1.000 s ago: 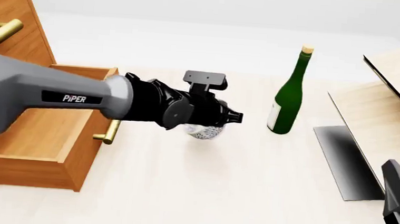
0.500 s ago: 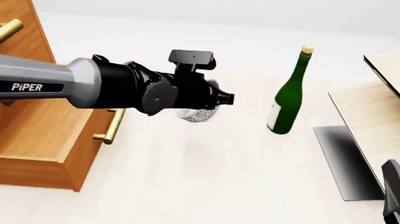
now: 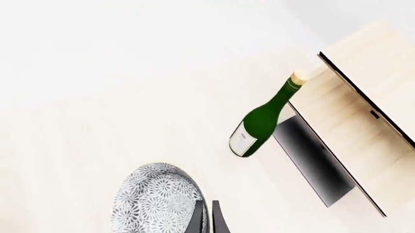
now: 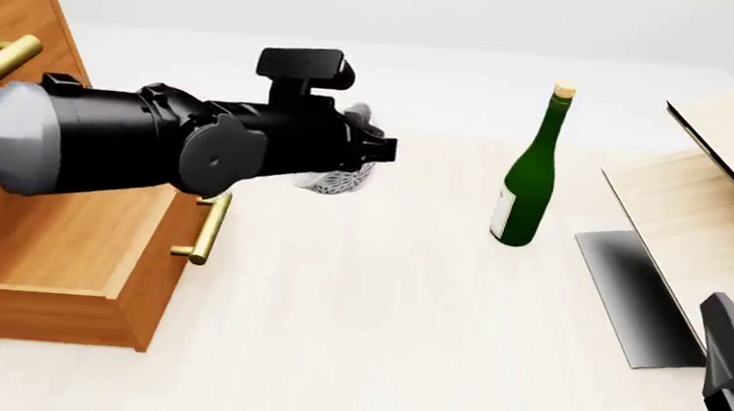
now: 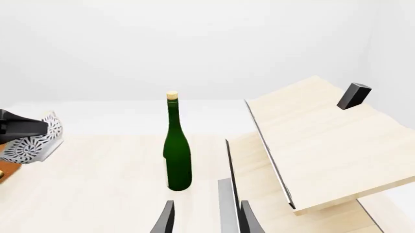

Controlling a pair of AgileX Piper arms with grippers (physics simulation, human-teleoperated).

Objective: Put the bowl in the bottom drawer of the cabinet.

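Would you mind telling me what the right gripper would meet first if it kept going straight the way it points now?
Probably the wooden rack, just ahead of the right gripper, with the bottle farther off to the left; depth is hard to judge.

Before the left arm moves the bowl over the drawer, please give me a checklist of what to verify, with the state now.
1. Bowl held by left hand: ok, fingers pinch its rim.
2. Bowl off the table: ok.
3. Bottom drawer open: ok.
4. Drawer inside free: cannot tell, the arm hides part.
5. Wine bottle upright, apart from the bowl: ok.
6. Right hand out of the path: ok, low at the right.
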